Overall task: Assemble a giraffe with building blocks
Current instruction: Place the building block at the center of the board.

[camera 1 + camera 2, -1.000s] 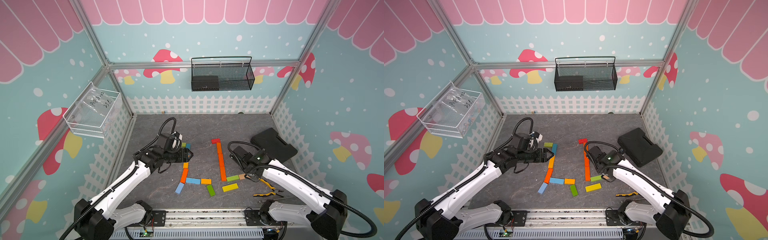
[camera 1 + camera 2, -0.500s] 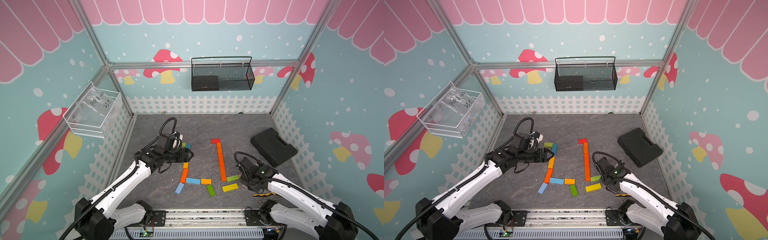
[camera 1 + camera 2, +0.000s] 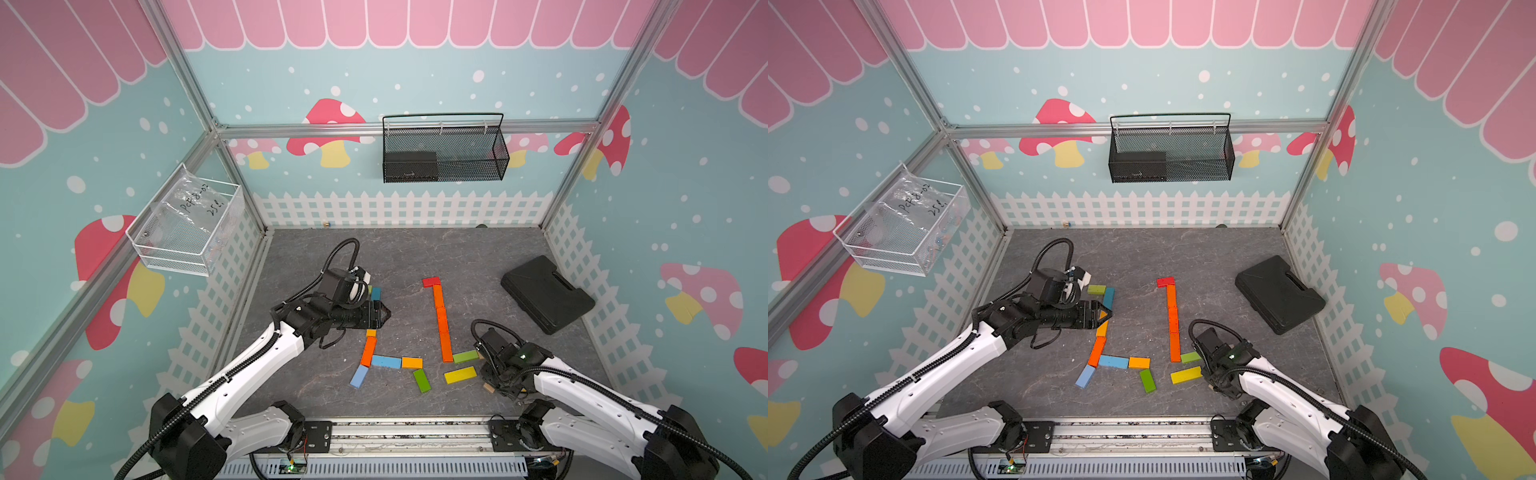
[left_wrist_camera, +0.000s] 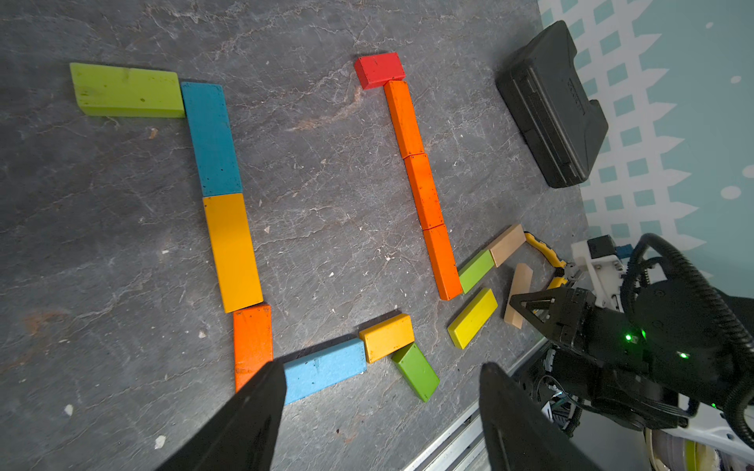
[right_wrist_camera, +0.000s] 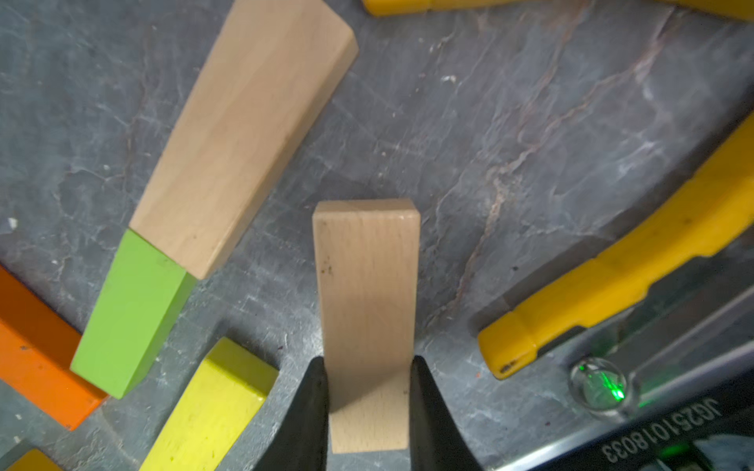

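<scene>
The tan block (image 5: 367, 306) is pinched near one end between the pressed-together fingers of the right gripper (image 5: 367, 363). Its long axis runs straight out from the jaws, in line with the gripper's reach. Whether it is clear of the table (image 3: 415, 257) cannot be told. It sits at the front right of the table, just beside the yellow block (image 5: 212, 407) and apart from it.

To one side lies a second tan block (image 5: 245, 134), flat and end to end with the light green block (image 5: 130, 314), which touches the foot of the orange row (image 4: 424, 191). The held block is angled away from that pair. Its free end points into the bare gap between them and the pliers (image 5: 612, 261) on its other side.

The coming move seems to turn on that angle: the block probably has to be swung sideways toward the figure and turned to match. The right arm is the nearer one. The left gripper (image 4: 381, 365) hangs spread and empty over the other line of blocks, well apart.
</scene>
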